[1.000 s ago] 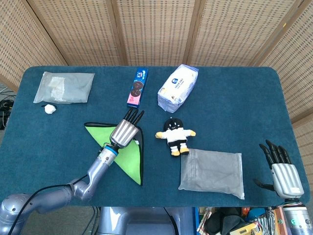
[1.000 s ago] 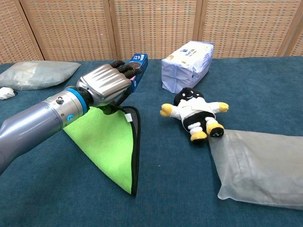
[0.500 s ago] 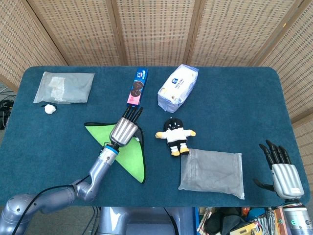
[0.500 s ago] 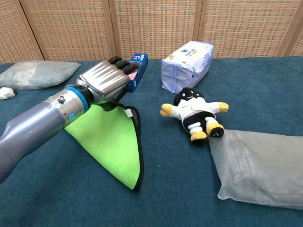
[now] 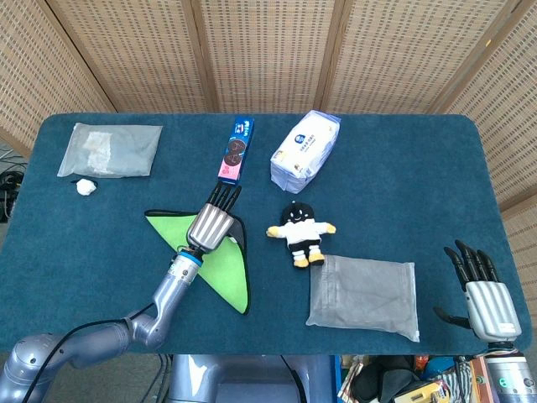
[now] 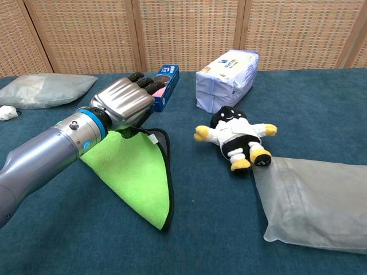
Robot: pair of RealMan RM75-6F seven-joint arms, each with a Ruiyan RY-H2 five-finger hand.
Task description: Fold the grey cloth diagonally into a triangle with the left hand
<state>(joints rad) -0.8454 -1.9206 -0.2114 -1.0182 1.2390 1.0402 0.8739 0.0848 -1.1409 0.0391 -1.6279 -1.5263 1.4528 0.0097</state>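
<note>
The cloth [image 5: 222,264] [image 6: 140,177] lies folded in a triangle on the blue table, its green face up and a dark grey border along its right edge. My left hand [image 5: 211,223] [image 6: 121,103] hovers over the cloth's upper right corner, fingers stretched forward toward the cookie box. A white tag on that corner shows just below the palm, and the corner curls up off the table. The thumb is hidden under the hand. My right hand [image 5: 487,298] hangs open above the table's front right edge, far from the cloth; only the head view shows it.
A plush toy [image 5: 299,232] [image 6: 235,136] lies right of the cloth, with a grey pouch [image 5: 363,294] [image 6: 315,200] in front of it. Behind stand a cookie box [image 5: 237,149] [image 6: 163,86] and a tissue pack [image 5: 305,149] [image 6: 226,77]. A clear bag [image 5: 110,149] [image 6: 49,89] sits far left.
The cloth's folded corner is still curled up and its lower tip has shifted slightly right. My left hand has lifted a little off the corner, with its fingers straighter. The right hand has not moved.
</note>
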